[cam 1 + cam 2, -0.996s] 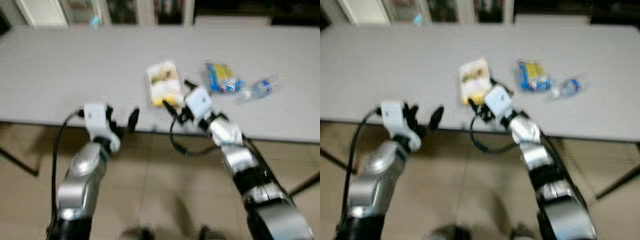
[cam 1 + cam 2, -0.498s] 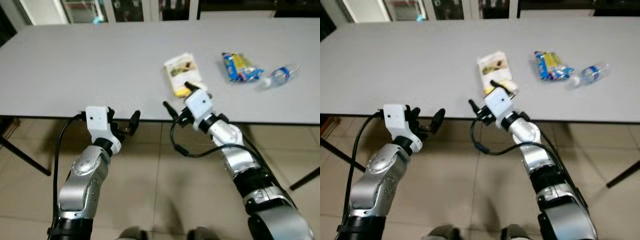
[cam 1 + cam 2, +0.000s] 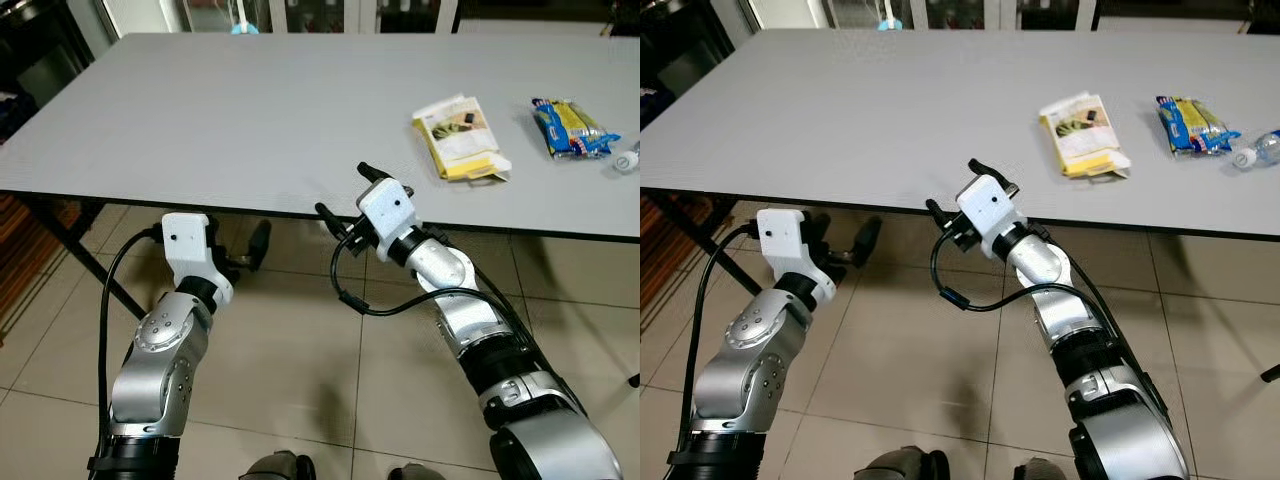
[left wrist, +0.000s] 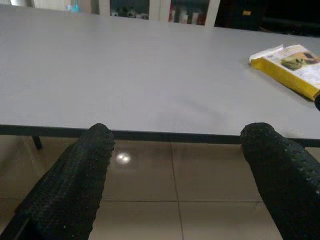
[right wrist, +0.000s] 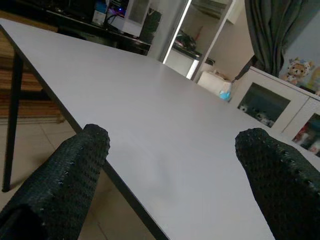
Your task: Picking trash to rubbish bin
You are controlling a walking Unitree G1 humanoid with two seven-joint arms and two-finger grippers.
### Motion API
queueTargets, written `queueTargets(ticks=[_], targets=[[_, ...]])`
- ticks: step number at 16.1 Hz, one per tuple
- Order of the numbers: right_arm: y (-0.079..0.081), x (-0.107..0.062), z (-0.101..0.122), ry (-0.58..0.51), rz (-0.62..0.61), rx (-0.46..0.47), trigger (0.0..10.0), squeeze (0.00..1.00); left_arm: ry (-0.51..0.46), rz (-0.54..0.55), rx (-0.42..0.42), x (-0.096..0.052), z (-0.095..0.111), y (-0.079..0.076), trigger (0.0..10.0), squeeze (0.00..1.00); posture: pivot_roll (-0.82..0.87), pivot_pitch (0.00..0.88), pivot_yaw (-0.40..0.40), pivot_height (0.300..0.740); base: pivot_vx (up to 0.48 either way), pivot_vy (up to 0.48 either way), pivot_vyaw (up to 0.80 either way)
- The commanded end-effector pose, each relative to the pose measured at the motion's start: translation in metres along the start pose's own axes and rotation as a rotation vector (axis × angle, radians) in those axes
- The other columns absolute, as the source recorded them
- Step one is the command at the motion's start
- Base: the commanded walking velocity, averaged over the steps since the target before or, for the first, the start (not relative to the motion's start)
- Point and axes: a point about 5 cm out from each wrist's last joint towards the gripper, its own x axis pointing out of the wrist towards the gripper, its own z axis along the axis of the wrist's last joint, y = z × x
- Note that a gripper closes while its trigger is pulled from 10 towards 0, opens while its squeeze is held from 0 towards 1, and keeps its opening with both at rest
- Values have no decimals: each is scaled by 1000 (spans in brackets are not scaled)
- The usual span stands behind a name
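On the grey table [image 3: 250,110] lie a yellow and white snack packet [image 3: 460,138], a blue and yellow wrapper [image 3: 572,127] and, at the right edge, a small plastic bottle [image 3: 1258,150]. My right gripper [image 3: 345,192] is open and empty at the table's front edge, left of the packet and apart from it. My left gripper [image 3: 240,255] is open and empty too, just below the front edge and further left. In the left wrist view the packet [image 4: 292,62] lies beyond the right finger [image 4: 280,175]. The right wrist view looks across bare tabletop [image 5: 150,110].
A dark table leg [image 3: 70,230] slants down at the left, over the tiled floor [image 3: 330,380]. Glass-fronted cabinets [image 3: 330,12] stand behind the table. Dark furniture [image 3: 30,60] stands at the far left. My feet [image 3: 280,467] are at the bottom.
The whole view has swung to the left, so the trash now sits at the right. My right gripper stands further left of the yellow packet than before. Both grippers are still open.
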Motion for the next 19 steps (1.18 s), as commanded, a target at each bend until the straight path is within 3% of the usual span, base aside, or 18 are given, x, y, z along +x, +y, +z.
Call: queueTargets(ticks=[1,8,11,19], targets=[[-2,0,0,12,-9,0,10000,0,-8,-9,2,1,2,0,10000,0,-47,101,88,740,0,0,-800],[-2,0,-2,18,-13,0,10000,0,-19,-9,3,1,3,2,10000,0,-47,99,90,740,0,0,-764],[-1,0,-1,11,-12,-1,10000,0,-19,-5,-4,1,2,3,10000,0,-48,102,90,740,0,0,0],[-1,0,0,4,-8,-6,10000,0,-18,7,-1,0,1,4,10000,0,-49,105,88,740,367,0,0]])
